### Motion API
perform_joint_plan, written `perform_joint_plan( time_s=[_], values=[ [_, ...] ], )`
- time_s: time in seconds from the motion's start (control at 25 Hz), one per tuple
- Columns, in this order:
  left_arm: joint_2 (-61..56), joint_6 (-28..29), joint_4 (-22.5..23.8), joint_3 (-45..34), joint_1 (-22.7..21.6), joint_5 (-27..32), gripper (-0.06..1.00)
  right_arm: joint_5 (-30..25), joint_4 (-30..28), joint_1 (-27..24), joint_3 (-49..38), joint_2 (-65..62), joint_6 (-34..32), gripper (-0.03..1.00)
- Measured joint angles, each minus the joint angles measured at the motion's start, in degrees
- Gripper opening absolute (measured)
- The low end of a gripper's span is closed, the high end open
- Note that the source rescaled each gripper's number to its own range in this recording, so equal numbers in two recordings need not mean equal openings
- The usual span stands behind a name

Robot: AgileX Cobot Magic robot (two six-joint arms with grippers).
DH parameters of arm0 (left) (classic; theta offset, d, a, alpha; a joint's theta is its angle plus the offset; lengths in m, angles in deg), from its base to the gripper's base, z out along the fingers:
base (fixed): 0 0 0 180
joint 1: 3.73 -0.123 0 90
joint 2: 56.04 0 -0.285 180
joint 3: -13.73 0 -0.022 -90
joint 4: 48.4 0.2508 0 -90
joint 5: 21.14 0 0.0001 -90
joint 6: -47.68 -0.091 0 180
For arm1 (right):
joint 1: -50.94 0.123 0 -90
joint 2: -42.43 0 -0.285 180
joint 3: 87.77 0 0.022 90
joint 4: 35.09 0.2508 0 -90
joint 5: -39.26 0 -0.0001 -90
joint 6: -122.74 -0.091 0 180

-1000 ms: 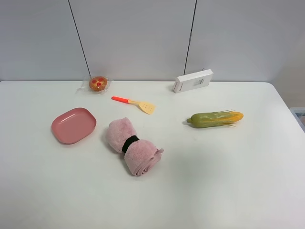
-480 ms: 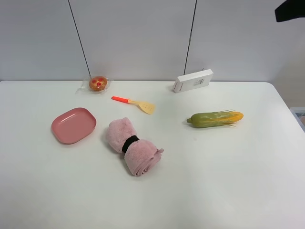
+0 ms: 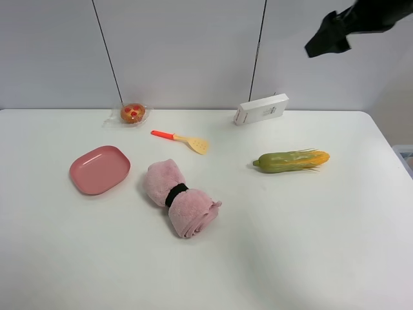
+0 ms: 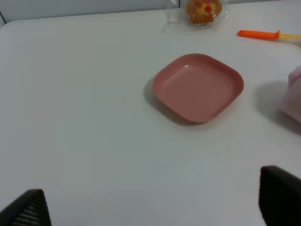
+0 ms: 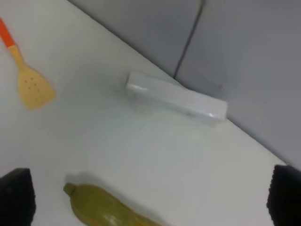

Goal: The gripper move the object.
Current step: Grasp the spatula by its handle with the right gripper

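Note:
The toy spatula (image 3: 181,139), with a red-orange handle and a pale yellow slotted blade, lies flat on the white table (image 3: 290,245) at the back middle. It also shows in the right wrist view (image 5: 26,80), and its handle shows in the left wrist view (image 4: 258,34). My right gripper (image 3: 324,40) hangs high in the air at the upper right, far from the spatula; its jaws stand wide apart and empty (image 5: 150,195). My left gripper (image 4: 150,207) is open and empty, high over the table's left side, and it is out of the high view.
A pink plate (image 3: 100,169) sits at the left. A rolled pink towel (image 3: 181,197) lies in the middle. A green-and-yellow corn cob (image 3: 290,160) lies at the right. A white box (image 3: 261,108) and a wrapped tart (image 3: 133,113) stand by the back wall.
My right arm has come into the high view from the upper right and moved left, high above the table. Nothing on the table has moved.

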Motion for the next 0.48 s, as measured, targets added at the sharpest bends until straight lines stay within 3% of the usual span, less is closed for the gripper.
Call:
perform_joint_plan(
  time_s=[0.24,0.48],
  values=[
    [0.00,0.00,0.00,0.00,0.00,0.00,1.00,12.19,-2.01,12.15,0.00,9.09,0.37,1.00],
    [0.00,0.00,0.00,0.00,0.00,0.00,1.00,17.90,-2.90,18.71,0.00,18.76,-0.92,0.95]
  ],
)
